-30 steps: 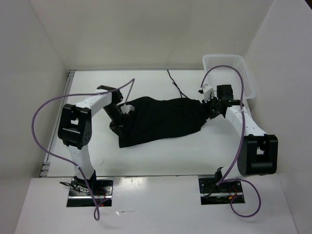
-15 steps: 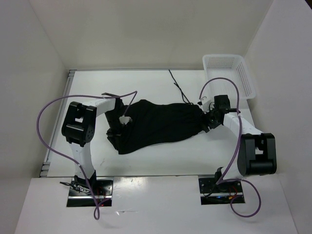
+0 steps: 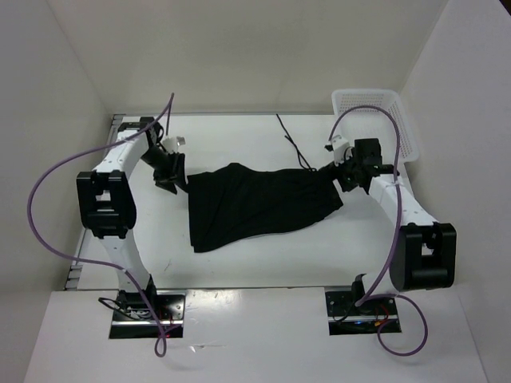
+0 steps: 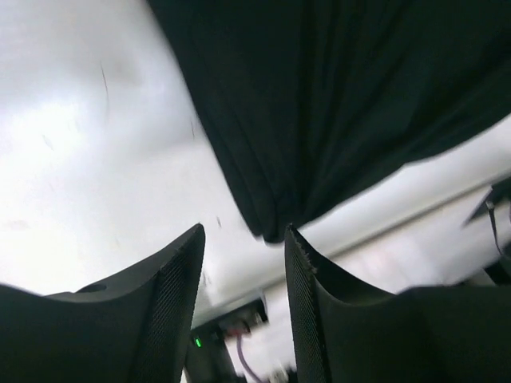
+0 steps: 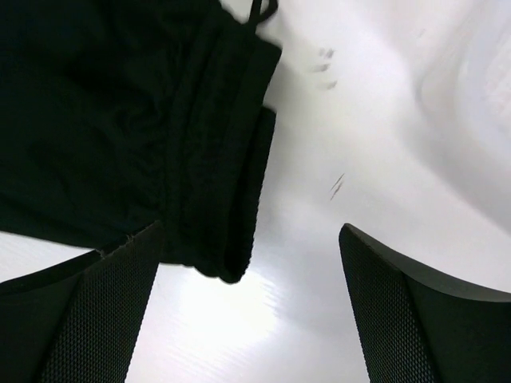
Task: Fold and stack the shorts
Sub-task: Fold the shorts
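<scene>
"While the shorts (image 3: 255,203) lie spread on the counter (image 3: 239,140) between both hands, which step is it?"

"Seemingly between grips: the left hand (image 3: 168,171) stands open and empty, and the right hand (image 3: 345,171) gapes wide, with cloth just ahead of its fingers. Next, probably, regrasp an edge and fold it over."

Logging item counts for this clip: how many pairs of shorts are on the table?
1. The shorts lie spread across the middle of the table. None shows in the basket at the far right corner.
</scene>
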Action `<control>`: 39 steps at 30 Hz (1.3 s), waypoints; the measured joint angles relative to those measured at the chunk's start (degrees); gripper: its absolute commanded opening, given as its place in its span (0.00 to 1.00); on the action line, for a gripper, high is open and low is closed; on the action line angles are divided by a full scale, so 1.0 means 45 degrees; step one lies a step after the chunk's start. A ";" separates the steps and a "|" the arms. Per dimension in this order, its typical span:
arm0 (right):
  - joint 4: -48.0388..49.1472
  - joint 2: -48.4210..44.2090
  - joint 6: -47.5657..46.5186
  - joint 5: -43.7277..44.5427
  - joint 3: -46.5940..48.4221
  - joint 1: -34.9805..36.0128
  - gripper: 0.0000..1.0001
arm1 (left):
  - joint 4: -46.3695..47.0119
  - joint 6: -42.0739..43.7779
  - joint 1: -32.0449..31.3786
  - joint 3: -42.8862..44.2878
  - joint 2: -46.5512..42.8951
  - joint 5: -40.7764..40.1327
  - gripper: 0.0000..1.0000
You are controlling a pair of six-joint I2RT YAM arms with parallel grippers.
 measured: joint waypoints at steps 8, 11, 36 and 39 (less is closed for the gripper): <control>0.0146 0.0306 0.0806 0.0248 0.1219 0.2157 0.93 | 0.2987 0.0010 -0.1311 0.0491 0.1957 -0.1360 0.59; 0.0432 0.1059 0.1073 0.0350 0.1647 0.2628 0.90 | 0.3755 0.0010 -0.1481 0.0578 0.2429 -0.2331 0.59; 0.2327 0.7630 0.2715 0.2589 0.4935 0.4459 0.65 | 0.5634 0.0000 -0.1399 0.4444 0.5022 -0.6193 0.02; 0.2511 0.7966 0.3065 0.2764 0.5523 0.4556 0.70 | 0.5863 0.0000 -0.1171 0.4945 0.5367 -0.6295 0.15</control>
